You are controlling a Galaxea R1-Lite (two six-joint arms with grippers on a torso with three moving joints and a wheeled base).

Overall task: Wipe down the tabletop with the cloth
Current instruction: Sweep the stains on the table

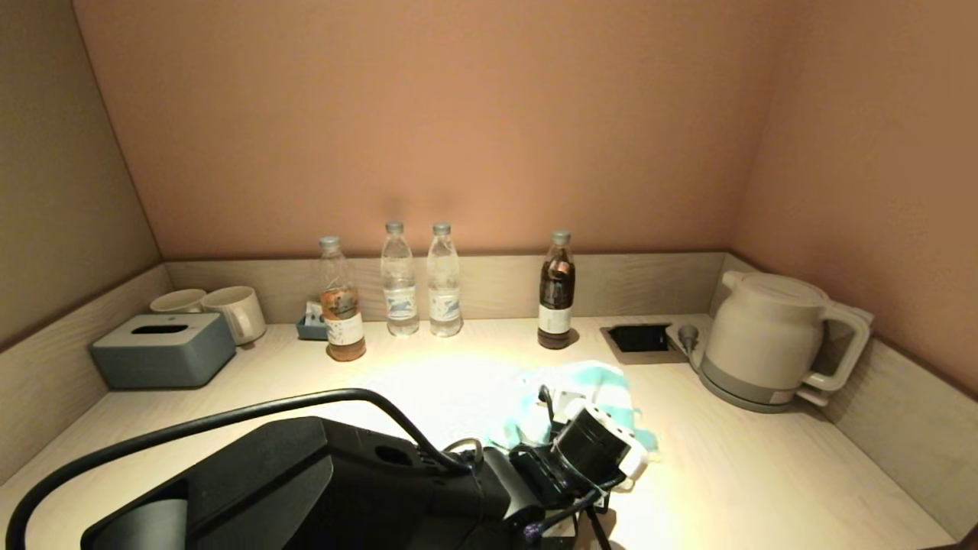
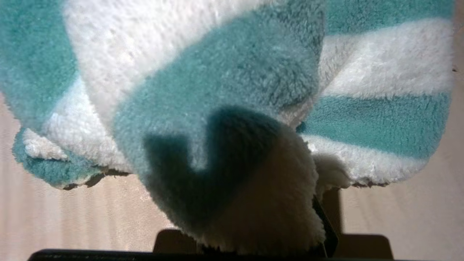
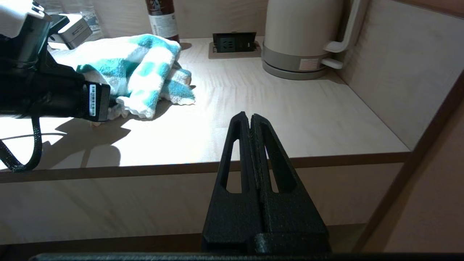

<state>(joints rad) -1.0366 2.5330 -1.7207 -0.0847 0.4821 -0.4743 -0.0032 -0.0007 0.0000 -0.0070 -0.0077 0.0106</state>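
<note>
The teal-and-white striped cloth (image 1: pixel 592 382) lies bunched on the pale wood-grain tabletop (image 1: pixel 764 473), right of centre, in front of the dark bottle. My left gripper (image 1: pixel 563 418) reaches in from the front and is shut on the cloth's near edge, low on the surface. In the left wrist view the cloth (image 2: pixel 224 72) fills the picture and covers the fingers; bare tabletop (image 2: pixel 54 217) shows below it. The right wrist view shows the cloth (image 3: pixel 145 69) against the left gripper (image 3: pixel 108 107). My right gripper (image 3: pixel 250 117) is shut and empty, parked off the counter's front edge.
A white kettle (image 1: pixel 772 340) stands at the back right beside the black recess (image 1: pixel 640 338). Several bottles (image 1: pixel 399 283) and a dark bottle (image 1: pixel 556 294) line the back rim. A grey-blue tissue box (image 1: pixel 164 350) and mugs (image 1: pixel 237 312) sit at the back left.
</note>
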